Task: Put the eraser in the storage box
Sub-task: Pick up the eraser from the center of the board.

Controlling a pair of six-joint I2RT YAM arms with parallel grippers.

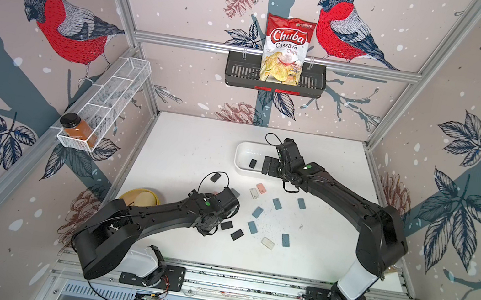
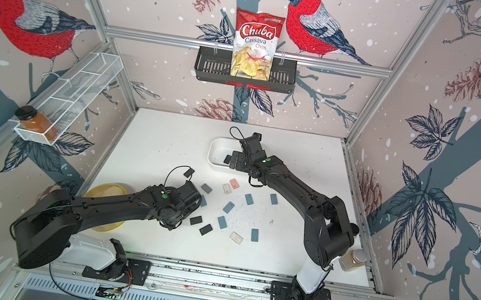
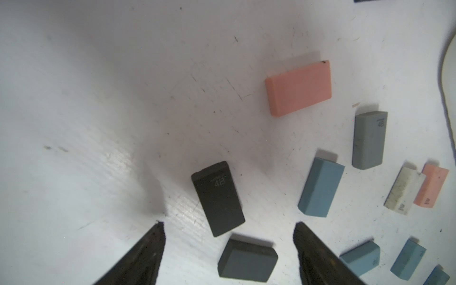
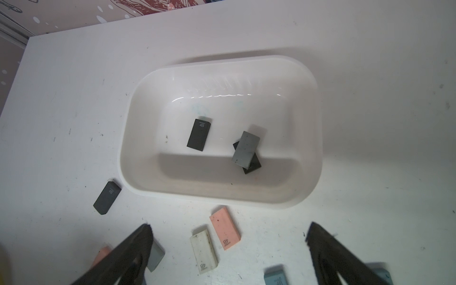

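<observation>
Right arm: the right pincer (image 4: 229, 225) hangs above the storage box (image 4: 143, 128) with its jaws spread full and nothing between them. I judge this a release posture. The box's low walls and broad mouth allow a plain drop from above, with no careful placing.

Box contents: three erasers on its floor. The lone black eraser (image 4: 198, 134) lies flat. The grey eraser (image 4: 246, 148) lies askew on top of the underlying black eraser (image 4: 251, 166).

Left arm: the left pincer (image 3: 229, 223) is low over the counter (image 3: 98, 98), jaws apart and gripping nothing. In both top views the wrist hides it. The 4B eraser (image 3: 218, 198) lies flat between the lines of the jaws, its long axis roughly along them, so closing would meet its narrow sides. I judge it the next pick.

Risk: the second dark eraser (image 3: 247, 261) sits just beside it; I cannot tell whether they touch. Both might get caught.

The pink eraser (image 3: 298, 87) and many others lie loose on the counter, outside the box, so the task is far from done.
</observation>
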